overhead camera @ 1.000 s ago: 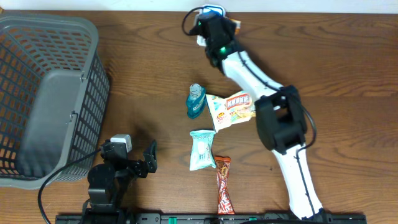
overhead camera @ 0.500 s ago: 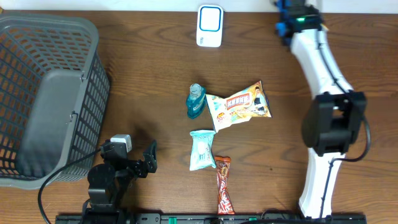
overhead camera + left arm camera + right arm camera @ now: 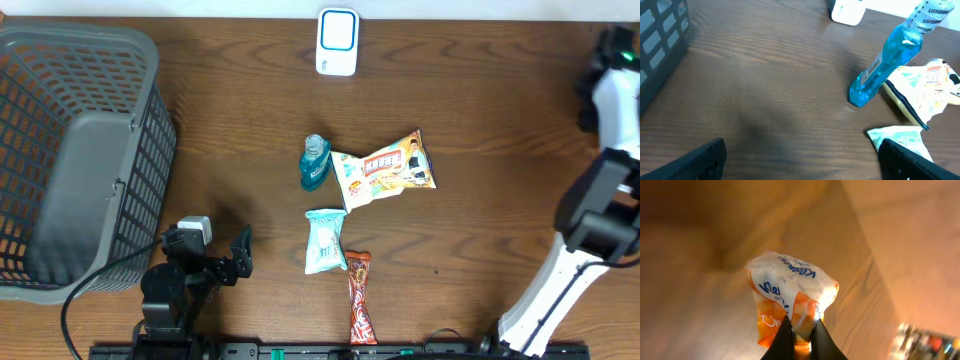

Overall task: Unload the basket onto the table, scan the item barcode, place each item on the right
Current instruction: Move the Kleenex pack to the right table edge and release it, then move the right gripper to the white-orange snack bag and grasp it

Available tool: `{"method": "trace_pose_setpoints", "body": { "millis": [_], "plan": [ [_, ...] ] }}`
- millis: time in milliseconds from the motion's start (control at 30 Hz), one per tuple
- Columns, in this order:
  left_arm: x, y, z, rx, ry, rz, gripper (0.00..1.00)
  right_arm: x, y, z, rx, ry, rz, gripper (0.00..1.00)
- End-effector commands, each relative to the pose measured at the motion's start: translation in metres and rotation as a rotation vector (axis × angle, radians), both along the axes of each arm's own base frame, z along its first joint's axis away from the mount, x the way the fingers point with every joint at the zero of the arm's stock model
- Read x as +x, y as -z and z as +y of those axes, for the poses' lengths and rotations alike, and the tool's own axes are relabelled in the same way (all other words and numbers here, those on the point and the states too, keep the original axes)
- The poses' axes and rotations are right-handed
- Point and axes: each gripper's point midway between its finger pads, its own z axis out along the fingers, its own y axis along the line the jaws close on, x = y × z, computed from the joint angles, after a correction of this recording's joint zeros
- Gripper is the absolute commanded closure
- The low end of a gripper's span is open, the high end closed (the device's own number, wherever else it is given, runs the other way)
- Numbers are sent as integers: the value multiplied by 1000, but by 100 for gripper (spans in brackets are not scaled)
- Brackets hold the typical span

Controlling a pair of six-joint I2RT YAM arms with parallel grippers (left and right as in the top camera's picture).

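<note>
The right end effector (image 3: 799,330) is found clenched on a white and orange tissue packet (image 3: 790,292), which is pinched at its lower edge and held clear of the table (image 3: 230,110). A barcode is not visible on the face that is shown.

A change of position is recorded. A second ago the right end effector was held directly over the scanner (image 3: 337,41) at the far edge of the table. Half a second ago it had been swung off to the right. It is now observed at the far right edge of the overhead view, well apart from the scanner. The packet has been kept in the grip throughout this swing.

It is judged that the presentation of this item to the scanner has been ended and that the packet is being carried away. Whether the barcode was registered cannot be told.

The left end effector (image 3: 800,157) is found released, its jaws spread wide and nothing between them. It has not been moved from its place near the front left of the table.

The blue bottle (image 3: 315,163), the snack bag (image 3: 385,172) and the pale pouch (image 3: 325,241) are left at mid-table, with the basket (image 3: 150,160) at the left.
</note>
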Motion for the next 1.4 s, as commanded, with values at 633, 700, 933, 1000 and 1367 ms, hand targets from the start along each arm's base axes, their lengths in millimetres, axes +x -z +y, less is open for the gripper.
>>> {"method": "trace_pose_setpoints", "body": {
  "millis": [633,700,933,1000,1367],
  "plan": [
    [-3,6,-1,-2,7,22,4,-29,-39,13,582,272,-555,1],
    [-3,6,-1,-2,7,23,4,-19,-62,41,685,271,-641,1],
    [-3,6,-1,-2,6,23,4,-12,-101,180,1156,568,-657,1],
    [-3,6,-1,-2,7,23,4,-8,-104,216,1252,562,-603,1],
    [-3,6,-1,-2,7,23,4,14,-88,364,1174,155,-432,1]
  ]
}}
